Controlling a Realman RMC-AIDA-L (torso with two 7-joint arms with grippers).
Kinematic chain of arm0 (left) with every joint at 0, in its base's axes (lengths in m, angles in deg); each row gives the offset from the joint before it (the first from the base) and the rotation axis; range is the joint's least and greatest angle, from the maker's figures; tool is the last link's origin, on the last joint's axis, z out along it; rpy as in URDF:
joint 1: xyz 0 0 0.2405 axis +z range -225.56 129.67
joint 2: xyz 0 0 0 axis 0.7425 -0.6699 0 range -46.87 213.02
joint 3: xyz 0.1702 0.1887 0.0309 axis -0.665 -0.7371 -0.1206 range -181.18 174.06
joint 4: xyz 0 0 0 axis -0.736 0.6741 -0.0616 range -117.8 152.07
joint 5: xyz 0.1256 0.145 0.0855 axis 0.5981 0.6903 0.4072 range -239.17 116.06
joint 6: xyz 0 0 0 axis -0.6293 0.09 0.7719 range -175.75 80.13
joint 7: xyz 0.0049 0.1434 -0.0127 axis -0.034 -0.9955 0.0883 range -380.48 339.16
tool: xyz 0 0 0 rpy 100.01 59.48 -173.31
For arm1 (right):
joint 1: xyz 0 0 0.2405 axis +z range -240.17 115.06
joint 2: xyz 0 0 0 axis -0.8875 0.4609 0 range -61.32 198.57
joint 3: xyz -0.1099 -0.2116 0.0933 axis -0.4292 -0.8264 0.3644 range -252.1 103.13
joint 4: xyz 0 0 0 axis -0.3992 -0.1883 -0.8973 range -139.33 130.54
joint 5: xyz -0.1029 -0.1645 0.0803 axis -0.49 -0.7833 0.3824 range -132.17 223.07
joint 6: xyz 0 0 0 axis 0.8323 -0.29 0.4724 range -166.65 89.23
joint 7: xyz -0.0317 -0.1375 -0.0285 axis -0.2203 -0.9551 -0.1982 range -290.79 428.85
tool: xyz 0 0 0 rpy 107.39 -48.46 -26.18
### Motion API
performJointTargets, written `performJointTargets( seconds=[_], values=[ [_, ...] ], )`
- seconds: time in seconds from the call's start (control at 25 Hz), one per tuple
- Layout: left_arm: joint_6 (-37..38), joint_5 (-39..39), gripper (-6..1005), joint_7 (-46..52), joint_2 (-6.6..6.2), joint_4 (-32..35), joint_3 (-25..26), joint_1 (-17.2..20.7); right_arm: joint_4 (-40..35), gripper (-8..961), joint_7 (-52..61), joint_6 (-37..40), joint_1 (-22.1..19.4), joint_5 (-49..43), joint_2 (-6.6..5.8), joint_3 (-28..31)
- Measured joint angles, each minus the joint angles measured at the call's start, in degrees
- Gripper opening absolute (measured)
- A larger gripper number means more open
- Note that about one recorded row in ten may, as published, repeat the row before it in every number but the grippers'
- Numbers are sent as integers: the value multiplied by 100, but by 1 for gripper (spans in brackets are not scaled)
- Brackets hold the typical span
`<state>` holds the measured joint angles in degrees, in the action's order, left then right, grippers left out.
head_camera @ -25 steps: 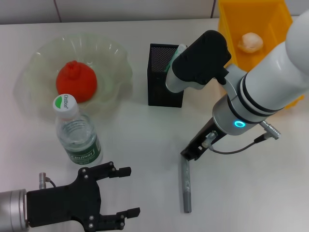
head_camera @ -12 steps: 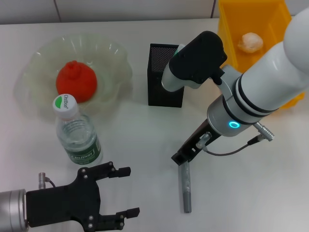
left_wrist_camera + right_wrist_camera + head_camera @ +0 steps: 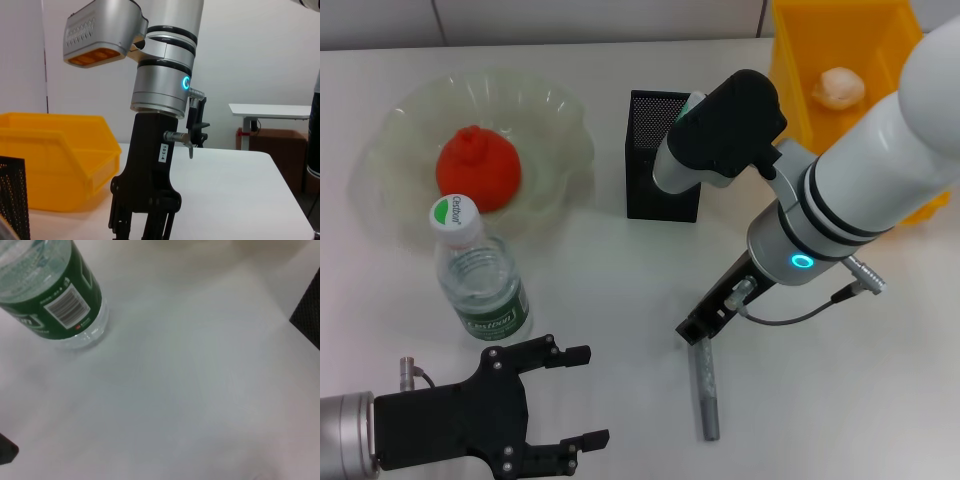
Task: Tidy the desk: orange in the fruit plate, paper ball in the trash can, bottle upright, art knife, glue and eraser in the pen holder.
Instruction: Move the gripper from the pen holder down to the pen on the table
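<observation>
The right tool (image 3: 694, 330) touches the far end of the gray art knife (image 3: 706, 392); it is half open, though I cannot tell whether it is moving. The knife lies flat on the counter (image 3: 620, 300), long axis near to far.

The left tool (image 3: 575, 395) stands wide open, empty, at the near left.

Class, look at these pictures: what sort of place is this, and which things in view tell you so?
Probably a robotics lab staged as an office desk: a white table carries a pen holder, a fruit plate and a yellow trash can, with robot arms over it and another desk behind.

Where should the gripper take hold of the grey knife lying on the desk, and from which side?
Probably from straight above, near the upper end of the art knife, fingers closing across its narrow width. It lies flat, a long thin bar with bare table on both sides, and the right gripper hangs right at that end.
</observation>
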<state>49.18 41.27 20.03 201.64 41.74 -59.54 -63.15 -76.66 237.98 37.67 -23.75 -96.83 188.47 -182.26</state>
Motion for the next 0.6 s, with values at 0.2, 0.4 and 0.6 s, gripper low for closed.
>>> performJointTargets(
  seconds=[0.2, 0.4, 0.6],
  values=[
    [-1, 0, 797, 0, 0, 0, 0, 0, 140, 437, 3, -2, 52, 0, 2, 0],
    [-4, 0, 797, 0, 0, 0, 0, 0, 176, 410, 5, 33, 76, 0, 4, 2],
    [-3, 0, 797, 0, 0, 0, 0, 0, 143, 366, 7, 130, 87, -11, 4, 2]
  ],
)
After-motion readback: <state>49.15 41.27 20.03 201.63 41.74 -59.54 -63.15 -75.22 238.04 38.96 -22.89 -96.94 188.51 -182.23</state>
